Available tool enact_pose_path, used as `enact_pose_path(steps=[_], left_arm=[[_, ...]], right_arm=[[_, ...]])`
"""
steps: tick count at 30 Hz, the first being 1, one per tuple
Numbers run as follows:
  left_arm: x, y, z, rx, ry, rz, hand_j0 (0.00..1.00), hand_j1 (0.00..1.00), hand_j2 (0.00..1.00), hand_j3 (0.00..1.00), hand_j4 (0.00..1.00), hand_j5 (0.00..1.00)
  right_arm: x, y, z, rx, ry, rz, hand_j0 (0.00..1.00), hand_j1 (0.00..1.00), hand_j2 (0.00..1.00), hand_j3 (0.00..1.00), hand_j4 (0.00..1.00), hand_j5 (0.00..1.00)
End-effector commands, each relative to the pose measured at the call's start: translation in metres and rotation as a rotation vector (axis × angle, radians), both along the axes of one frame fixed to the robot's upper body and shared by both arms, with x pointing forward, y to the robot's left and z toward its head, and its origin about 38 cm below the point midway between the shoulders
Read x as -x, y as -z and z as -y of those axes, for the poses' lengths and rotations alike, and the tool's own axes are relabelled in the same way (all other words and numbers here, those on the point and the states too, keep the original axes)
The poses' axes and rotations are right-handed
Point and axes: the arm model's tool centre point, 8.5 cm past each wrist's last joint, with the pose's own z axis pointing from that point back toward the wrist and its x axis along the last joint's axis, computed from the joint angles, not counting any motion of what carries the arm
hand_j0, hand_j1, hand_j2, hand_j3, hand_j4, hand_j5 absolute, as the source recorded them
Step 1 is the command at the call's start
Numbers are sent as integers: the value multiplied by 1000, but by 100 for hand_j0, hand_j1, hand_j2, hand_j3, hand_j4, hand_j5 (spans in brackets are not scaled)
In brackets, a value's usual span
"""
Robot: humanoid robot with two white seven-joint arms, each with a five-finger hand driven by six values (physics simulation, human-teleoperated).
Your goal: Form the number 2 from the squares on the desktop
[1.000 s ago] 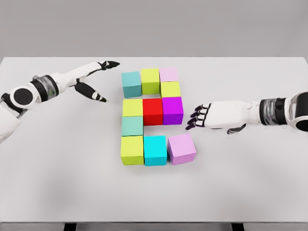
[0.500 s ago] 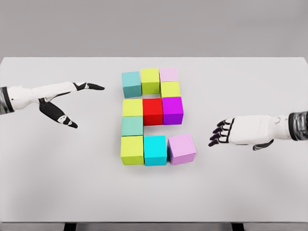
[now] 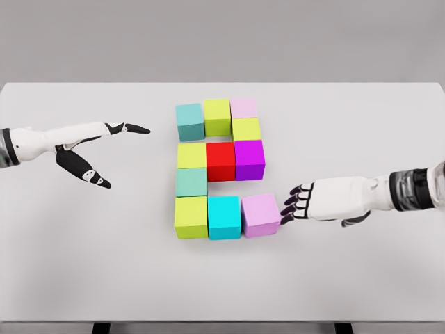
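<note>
Coloured cubes form a figure in the middle of the white table (image 3: 361, 125). The top row runs teal (image 3: 189, 121), lime (image 3: 217, 116), pale pink (image 3: 244, 108), with a lime cube (image 3: 246, 129) below the pink one. The middle row reads lime (image 3: 191, 154), red (image 3: 220, 161), purple (image 3: 249, 158). A teal cube (image 3: 190, 181) sits under it at left. The bottom row has lime (image 3: 190, 216), cyan (image 3: 224, 216) and a lilac cube (image 3: 261, 214). My right hand (image 3: 292, 205) touches the lilac cube's right side with its fingers relaxed. At far left my left hand (image 3: 104, 153) hovers open, apart from the cubes.
The table's front edge (image 3: 222, 321) runs along the bottom of the view. Bare tabletop lies to the left, right and front of the cube figure.
My right hand dropped back to the right, then came in leftward against the lilac cube, which now sits squarer and closer to the cyan cube. The left hand withdrew to the left.
</note>
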Motion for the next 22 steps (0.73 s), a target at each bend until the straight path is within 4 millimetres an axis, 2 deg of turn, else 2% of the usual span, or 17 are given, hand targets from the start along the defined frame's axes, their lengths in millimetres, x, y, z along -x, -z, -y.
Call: enact_pose_path(steps=[1,8,12,15,16,18,20,22], left_arm=[[0,-1,0,7,-3,-2,100,100,100,100,100,100],[0,1,0,6,-4,-7,100,100,100,100,100,100],[0,1,-1,4,-8,-9,100,100,100,100,100,100],[0,2,-2,3,-12,-11,100,100,100,100,100,100],[0,2,-3,2,-15,-11,100,100,100,100,100,100],[0,2,-4,2,-16,-12,100,100,100,100,100,100],[-1,3,-6,0,-23,-14,100,100,100,100,100,100],[-2,4,-7,-1,-27,-15,100,100,100,100,100,100]], right_arm=[[0,1,-3,-9,-4,-5,100,100,100,100,100,100],[1,2,-6,-13,-9,-7,100,100,100,100,100,100],[-3,-4,0,-4,6,11,100,100,100,100,100,100],[-14,-12,24,42,67,50,100,100,100,100,100,100],[-26,-19,38,41,121,72,100,100,100,100,100,100],[-58,-39,80,20,285,118,100,100,100,100,100,100],[-70,-50,90,-47,345,112,100,100,100,100,100,100],[-73,-50,94,-70,366,97,100,100,100,100,100,100]])
